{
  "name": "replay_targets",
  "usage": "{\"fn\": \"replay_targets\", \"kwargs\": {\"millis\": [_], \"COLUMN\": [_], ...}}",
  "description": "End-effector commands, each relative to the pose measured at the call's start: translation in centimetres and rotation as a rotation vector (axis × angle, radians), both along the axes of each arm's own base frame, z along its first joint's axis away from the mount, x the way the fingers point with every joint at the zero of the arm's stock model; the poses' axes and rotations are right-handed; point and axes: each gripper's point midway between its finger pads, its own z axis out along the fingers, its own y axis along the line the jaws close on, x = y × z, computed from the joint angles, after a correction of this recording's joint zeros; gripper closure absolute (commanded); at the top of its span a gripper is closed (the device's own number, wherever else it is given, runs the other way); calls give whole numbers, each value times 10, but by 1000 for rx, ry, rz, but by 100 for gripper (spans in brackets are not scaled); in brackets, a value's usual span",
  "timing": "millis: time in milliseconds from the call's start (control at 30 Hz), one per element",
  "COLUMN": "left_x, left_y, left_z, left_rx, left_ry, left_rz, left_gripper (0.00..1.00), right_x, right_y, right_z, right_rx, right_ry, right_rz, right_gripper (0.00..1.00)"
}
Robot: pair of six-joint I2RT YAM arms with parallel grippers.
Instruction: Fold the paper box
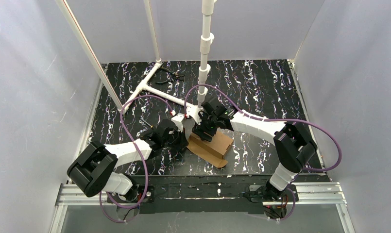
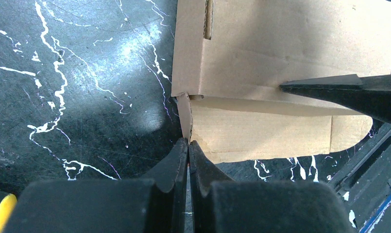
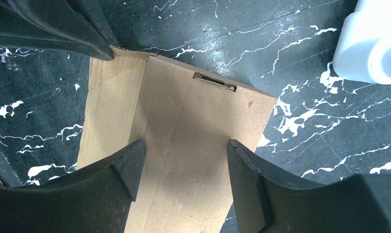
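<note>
Centrally on the black, white-veined surface [image 1: 261, 87] lies the paper box [image 1: 213, 148], made of plain brown cardboard. It is partly folded into shape, with one long flap still open, and sits between the two arms, nearer the front edge than the back. The left pincer [image 2: 188, 143] comes at it from the left side, its two fingers pressed together with only a thin line between them. Their tips meet the lower end of a small corner tab [image 2: 184, 114], which stands up from the box where two panels join. Whether the tab's edge is actually nipped between the tips cannot be told. The right pincer [image 3: 183, 162] hangs over the box's broad panel with its fingers [image 3: 130, 170] well apart and holds nothing. The cardboard and a narrow slot [image 3: 215, 82] cut near its far edge show between them. From the left wrist view, one pointed right fingertip [image 2: 329, 90] rests at a fold line on that panel. A rounded flap [image 2: 351, 131] lies flat past this fold. A white pipe stand [image 1: 203, 63] rises just behind the box.
</note>
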Motion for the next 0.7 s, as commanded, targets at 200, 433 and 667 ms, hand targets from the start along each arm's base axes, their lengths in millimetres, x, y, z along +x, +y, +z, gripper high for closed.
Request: {"fn": "replay_targets", "kwargs": {"millis": [200,433,667], "left_x": [-19,-20,-21], "left_y": [-10,-4,-2], "left_z": [6,0,-1], "left_rx": [-56,-37,-31], "left_ry": [34,33,31], "left_rz": [-77,-59,-54], "left_gripper": [100,100,100], "right_x": [-25,-26,-26], "right_y": [-25,-25,-25], "right_z": [-44,-45,-44], "right_rx": [-156,-156,-152], "right_ry": [119,123,124], "right_rz": [7,9,11], "right_gripper": [29,29,29]}}
